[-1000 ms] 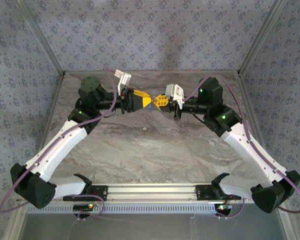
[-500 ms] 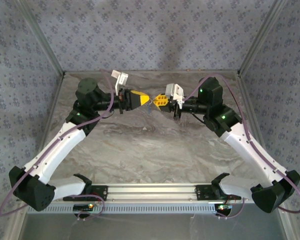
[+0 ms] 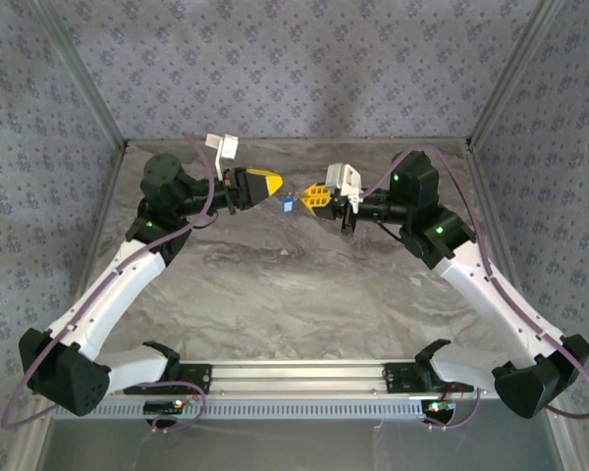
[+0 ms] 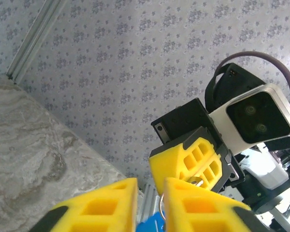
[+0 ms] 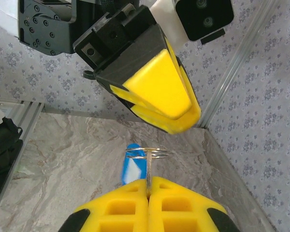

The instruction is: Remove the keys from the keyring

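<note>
My right gripper [image 3: 317, 196] [image 5: 148, 186] is shut on a thin metal part of the keyring [image 5: 147, 153], holding it above the table. The small blue key tag hangs from the ring just off its tips. My left gripper [image 3: 267, 183] [image 4: 151, 186] faces the right one from the left, slightly higher and apart from the bunch. Its yellow fingers [image 4: 106, 200] stand a narrow gap apart with nothing pinched. Through that gap I see a bit of the ring and the blue key tag below. The right gripper's yellow pads [image 4: 186, 159] sit just beyond.
The marbled table [image 3: 294, 285] is enclosed by patterned walls [image 3: 294, 69] with metal corner posts [image 3: 496, 88]. Both arm bases sit on the rail [image 3: 294, 378] at the near edge. The right wrist camera [image 4: 261, 113] is close ahead of my left fingers.
The left gripper closed near the right gripper's tips, then opened a little and drew back to the left. The blue key tag now hangs in the gap between the grippers.
</note>
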You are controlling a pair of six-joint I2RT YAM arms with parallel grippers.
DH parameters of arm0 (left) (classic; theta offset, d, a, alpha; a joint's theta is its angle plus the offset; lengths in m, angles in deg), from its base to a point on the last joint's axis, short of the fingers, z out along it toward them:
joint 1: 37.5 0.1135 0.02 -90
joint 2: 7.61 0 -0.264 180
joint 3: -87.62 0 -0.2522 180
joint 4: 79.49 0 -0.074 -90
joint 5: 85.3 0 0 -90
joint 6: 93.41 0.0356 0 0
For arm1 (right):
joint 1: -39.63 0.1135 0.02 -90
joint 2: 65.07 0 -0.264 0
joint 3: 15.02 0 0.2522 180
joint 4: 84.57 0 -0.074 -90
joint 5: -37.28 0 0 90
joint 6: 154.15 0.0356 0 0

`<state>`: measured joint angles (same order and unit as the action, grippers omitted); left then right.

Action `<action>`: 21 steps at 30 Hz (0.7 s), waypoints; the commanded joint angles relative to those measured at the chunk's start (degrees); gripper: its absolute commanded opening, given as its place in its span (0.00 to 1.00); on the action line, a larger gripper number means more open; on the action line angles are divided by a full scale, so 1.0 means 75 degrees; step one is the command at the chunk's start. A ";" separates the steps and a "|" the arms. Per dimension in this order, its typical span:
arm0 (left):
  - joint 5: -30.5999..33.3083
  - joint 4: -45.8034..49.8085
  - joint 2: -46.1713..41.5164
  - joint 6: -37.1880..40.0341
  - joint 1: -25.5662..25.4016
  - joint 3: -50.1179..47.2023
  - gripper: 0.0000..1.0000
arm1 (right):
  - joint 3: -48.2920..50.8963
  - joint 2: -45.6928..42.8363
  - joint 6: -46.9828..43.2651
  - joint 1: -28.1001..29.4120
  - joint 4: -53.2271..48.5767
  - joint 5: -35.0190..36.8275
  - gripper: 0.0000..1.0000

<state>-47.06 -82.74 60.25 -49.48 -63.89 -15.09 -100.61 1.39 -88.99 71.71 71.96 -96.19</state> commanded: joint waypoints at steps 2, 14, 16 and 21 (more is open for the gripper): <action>0.0012 -0.0244 -0.0195 0.0095 0.0003 -0.0006 0.37 | -0.0184 -0.0019 0.0025 0.0017 -0.0058 -0.0133 0.00; -0.0535 0.0050 -0.0026 0.0362 -0.0315 0.0270 0.59 | -0.0188 0.0016 0.0099 0.0047 0.0027 -0.0228 0.00; -0.0506 0.0290 0.0021 0.0530 -0.0410 0.0330 0.59 | -0.0196 0.0021 0.0110 0.0048 0.0031 -0.0233 0.00; -0.0608 0.0148 0.0084 0.0494 -0.0567 0.0349 0.58 | -0.0194 0.0022 0.0077 0.0061 0.0000 -0.0179 0.00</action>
<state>-49.95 -80.82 60.49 -46.92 -67.56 -14.81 -100.61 1.45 -88.99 71.84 71.98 -96.67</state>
